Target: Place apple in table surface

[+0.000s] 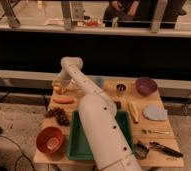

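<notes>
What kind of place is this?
Probably a robot test lab: a wooden table surface holding a green tray and orange bowl, a metal railing behind, and the gripper at the far left corner by the apple.

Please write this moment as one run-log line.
gripper: far-left corner of table surface, at apple | apple: just behind orange carrot piece | release: cannot tell

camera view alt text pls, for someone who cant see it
A white robot arm reaches across a light wooden table to its far left corner, where the gripper hangs close to a small yellowish apple. Also on the table are a green tray, an orange bowl, dark grapes, a metal cup and a purple bowl.
</notes>
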You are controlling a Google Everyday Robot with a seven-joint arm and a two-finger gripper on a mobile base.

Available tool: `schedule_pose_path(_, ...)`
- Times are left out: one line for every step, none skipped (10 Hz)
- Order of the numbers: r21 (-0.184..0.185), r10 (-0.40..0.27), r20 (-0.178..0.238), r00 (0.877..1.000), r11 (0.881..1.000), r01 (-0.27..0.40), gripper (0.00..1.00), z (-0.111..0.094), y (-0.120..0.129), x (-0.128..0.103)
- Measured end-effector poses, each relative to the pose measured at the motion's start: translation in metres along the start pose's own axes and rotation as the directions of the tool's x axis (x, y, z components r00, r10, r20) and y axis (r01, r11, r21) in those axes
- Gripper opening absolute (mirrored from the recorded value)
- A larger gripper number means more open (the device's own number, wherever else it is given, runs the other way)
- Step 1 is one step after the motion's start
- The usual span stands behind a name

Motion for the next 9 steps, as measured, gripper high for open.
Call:
schedule_pose_path(0.000, -0.001, 0.002, 1.000, 1.000, 0.001, 0.39, 0.0014, -0.0009, -0.0002)
schedule_pose_path(0.002, 0.000, 0.003, 1.000, 1.000, 0.000, 0.39, 0.0022, -0.0019, -0.0005)
schedule_pose_path(0.003, -0.001, 0.003, 1.000, 1.000, 0.001, 0.39, 0.0012, -0.0022, -0.0006)
schedule_pose_path(0.000, -0.003, 0.003, 1.000, 1.000, 0.003, 0.39, 0.0002, -0.0020, -0.0009)
schedule_pose_path(-0.003, -0.004, 0.003, 1.000, 1.000, 0.004, 0.39, -0.0001, -0.0012, -0.0011)
schedule_pose_path(-0.006, -0.004, 0.003, 1.000, 1.000, 0.004, 0.39, 0.0000, -0.0003, -0.0009)
schedule_pose_path(-0.010, -0.004, 0.002, 1.000, 1.000, 0.004, 0.39, 0.0001, 0.0008, -0.0006)
schedule_pose_path(-0.012, -0.004, 0.002, 1.000, 1.000, 0.004, 0.39, -0.0004, 0.0015, -0.0014)
schedule_pose_path(-0.006, -0.005, -0.007, 1.000, 1.000, 0.005, 0.39, -0.0029, 0.0004, -0.0018)
